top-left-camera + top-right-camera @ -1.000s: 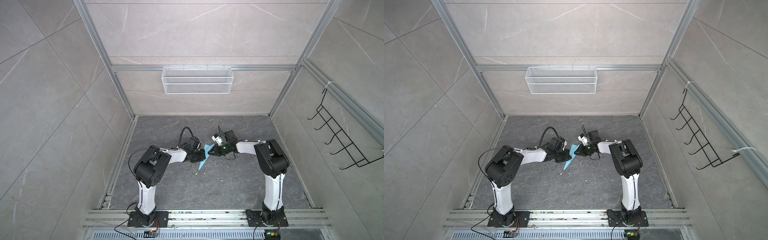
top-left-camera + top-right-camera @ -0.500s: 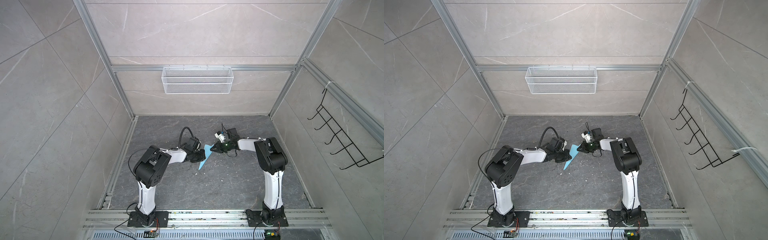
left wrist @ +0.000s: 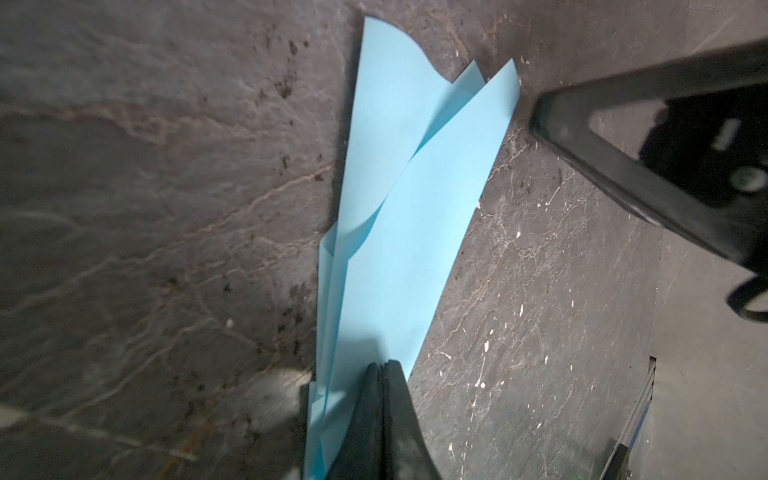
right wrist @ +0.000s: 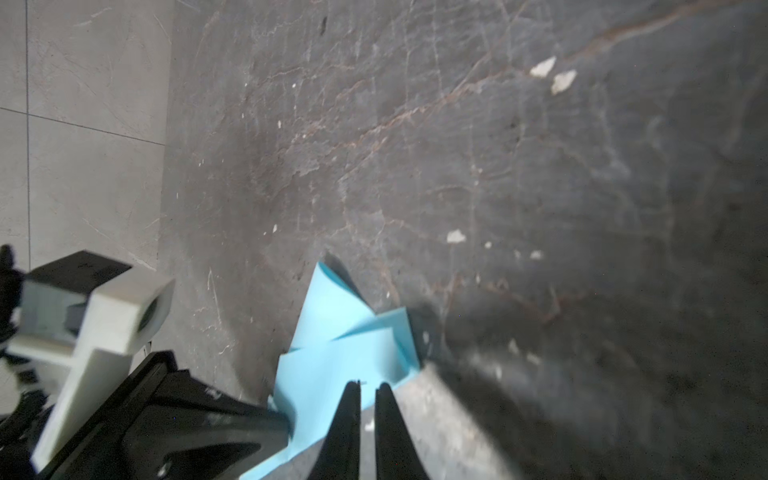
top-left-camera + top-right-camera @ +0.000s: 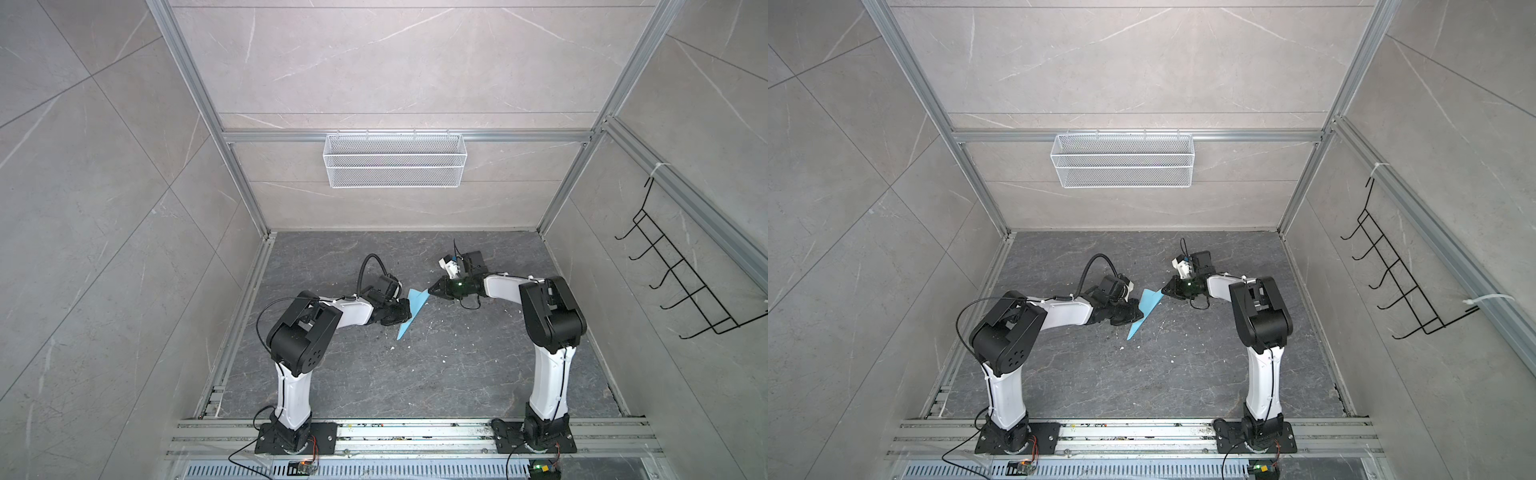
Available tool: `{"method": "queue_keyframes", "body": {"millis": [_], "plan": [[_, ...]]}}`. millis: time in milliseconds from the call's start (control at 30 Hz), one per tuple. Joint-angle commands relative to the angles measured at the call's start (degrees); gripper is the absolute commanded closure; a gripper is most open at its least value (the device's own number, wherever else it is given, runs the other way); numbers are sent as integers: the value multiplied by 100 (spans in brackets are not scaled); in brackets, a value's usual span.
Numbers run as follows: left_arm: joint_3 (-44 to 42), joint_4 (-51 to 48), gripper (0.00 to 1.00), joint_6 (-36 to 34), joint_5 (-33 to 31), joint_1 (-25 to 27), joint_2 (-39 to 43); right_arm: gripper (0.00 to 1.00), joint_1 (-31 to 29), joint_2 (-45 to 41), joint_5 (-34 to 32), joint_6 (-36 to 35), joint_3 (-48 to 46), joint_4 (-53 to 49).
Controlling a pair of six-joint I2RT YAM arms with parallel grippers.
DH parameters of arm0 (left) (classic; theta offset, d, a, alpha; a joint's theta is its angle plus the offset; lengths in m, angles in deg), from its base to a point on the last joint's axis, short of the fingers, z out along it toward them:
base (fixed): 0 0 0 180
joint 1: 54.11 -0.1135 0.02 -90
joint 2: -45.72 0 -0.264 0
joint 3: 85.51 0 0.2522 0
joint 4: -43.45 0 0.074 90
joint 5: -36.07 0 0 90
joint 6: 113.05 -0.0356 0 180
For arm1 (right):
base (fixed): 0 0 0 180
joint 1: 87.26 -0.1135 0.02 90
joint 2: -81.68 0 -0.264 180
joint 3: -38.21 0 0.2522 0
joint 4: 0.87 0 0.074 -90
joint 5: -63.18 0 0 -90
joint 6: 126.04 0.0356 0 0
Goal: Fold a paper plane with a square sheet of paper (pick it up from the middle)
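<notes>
The light-blue paper plane [image 5: 415, 309] [image 5: 1148, 307] lies on the dark floor between both arms, a slim pointed dart with its point toward the front. Loose layered flaps curl up at its wide end [image 3: 407, 208] [image 4: 340, 357]. My left gripper [image 5: 408, 313] [image 5: 1136, 313] [image 3: 384, 365] is shut, its tips resting on the paper's middle part. My right gripper [image 5: 431, 291] [image 5: 1163, 291] [image 4: 368, 384] sits at the wide end's corner. Its jaws stand a narrow gap apart with bare floor showing between them. In the left wrist view its black fingers [image 3: 582, 137] lie just beside the paper's corner.
Small white scraps [image 4: 455, 236] dot the floor around the paper. A white wire basket [image 5: 395, 166] hangs on the back wall and a black hook rack [image 5: 685, 282] on the right wall. Aluminium rails [image 5: 415, 432] run along the front.
The right gripper's jaws have parted slightly at the paper's wide end and its wrist has shifted a little. The left gripper and the paper have stayed put.
</notes>
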Motion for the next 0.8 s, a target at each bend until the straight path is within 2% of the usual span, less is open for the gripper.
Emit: {"method": "queue_keyframes", "body": {"millis": [0,167,500,767], "plan": [[-186,-874,100,-52,-503,-28,-161,85,-80,-474,122,73,-397,224],[-166,-883,100,-52,-521,-26,-160,84,-355,-405,245,76,-546,127],[-199,-949,100,-44,-624,-28,-133,93,-615,298,487,104,-46,-30],[-269,-950,100,-30,-645,-28,-100,95,-469,596,86,-135,207,-474]]}}
